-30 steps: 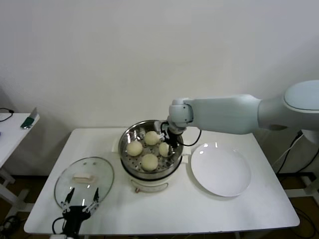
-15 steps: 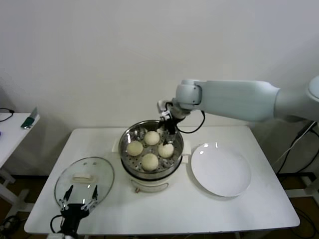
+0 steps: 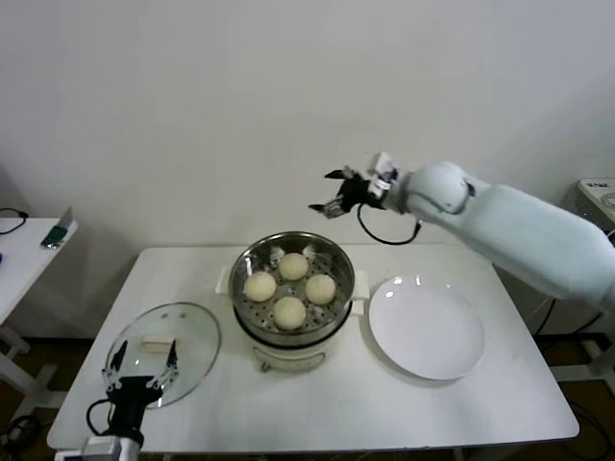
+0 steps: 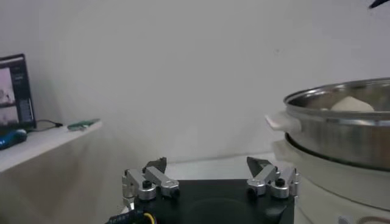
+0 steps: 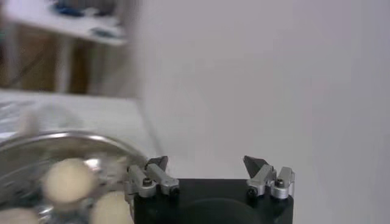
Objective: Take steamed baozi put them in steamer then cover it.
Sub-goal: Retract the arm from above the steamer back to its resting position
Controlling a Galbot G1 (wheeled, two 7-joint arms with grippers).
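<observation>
**Four buns loaded, lid not yet on**

White table (image 3: 317,413) against a plain wall; landmark is the steamer (image 3: 293,331) at its middle. All four steamed baozi (image 3: 291,288) sit inside the basket, spaced apart on the perforated floor, so loading looks done.

Right gripper (image 3: 334,197) hangs above and just behind the steamer, jaws spread wide, nothing between them; judged clear of the rim.

Glass lid (image 3: 163,346) lies flat on the table beside the steamer, handle up. Left gripper (image 3: 141,373) hovers well above the lid's near edge, jaws wide and empty, apparently placed to take it.

White plate (image 3: 426,331) on the steamer's other side holds nothing.
</observation>
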